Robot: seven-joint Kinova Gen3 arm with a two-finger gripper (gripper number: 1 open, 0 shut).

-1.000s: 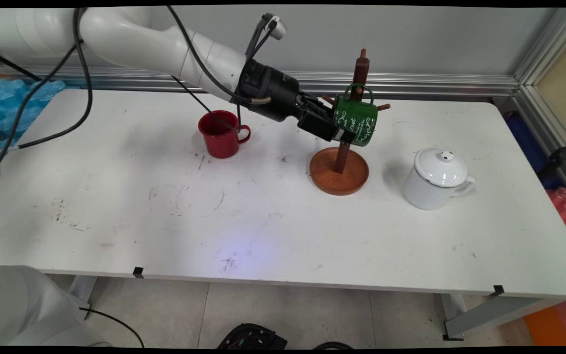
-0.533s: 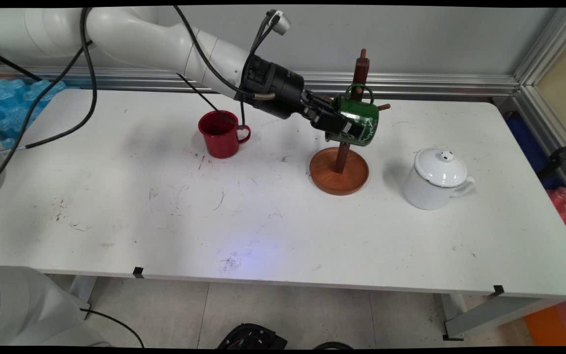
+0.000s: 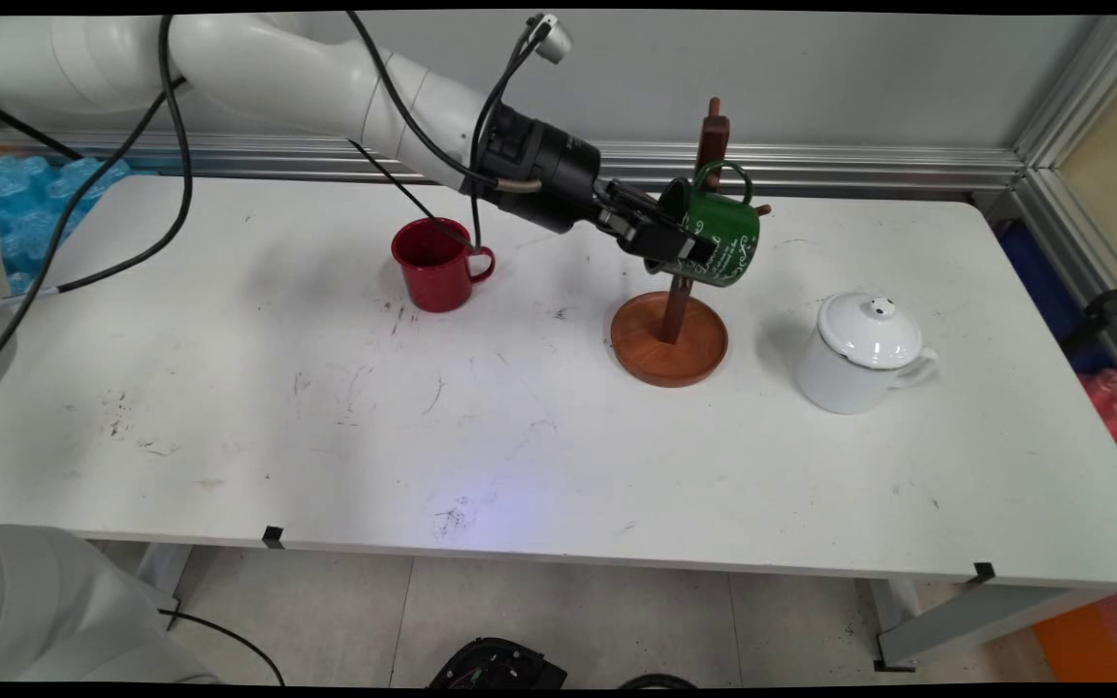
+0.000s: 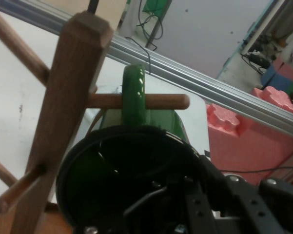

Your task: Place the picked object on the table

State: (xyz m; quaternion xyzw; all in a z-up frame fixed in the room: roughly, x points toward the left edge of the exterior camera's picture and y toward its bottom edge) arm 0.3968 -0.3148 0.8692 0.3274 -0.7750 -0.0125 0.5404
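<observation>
The green mug (image 3: 719, 242) is gripped at its rim by the closed jaws of the gripper (image 3: 667, 244), its handle hooked over a peg of the wooden mug tree (image 3: 672, 330) toward the table's (image 3: 326, 436) far edge.

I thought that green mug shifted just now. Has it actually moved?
Yes. The green mug, clamped in the gripper, has swung rightward and slightly up against the wooden rack, whose base has stayed put.

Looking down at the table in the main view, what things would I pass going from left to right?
Red metal mug → black end effector gripping the green enamel mug at the brown wooden mug tree → white lidded enamel pot.
</observation>
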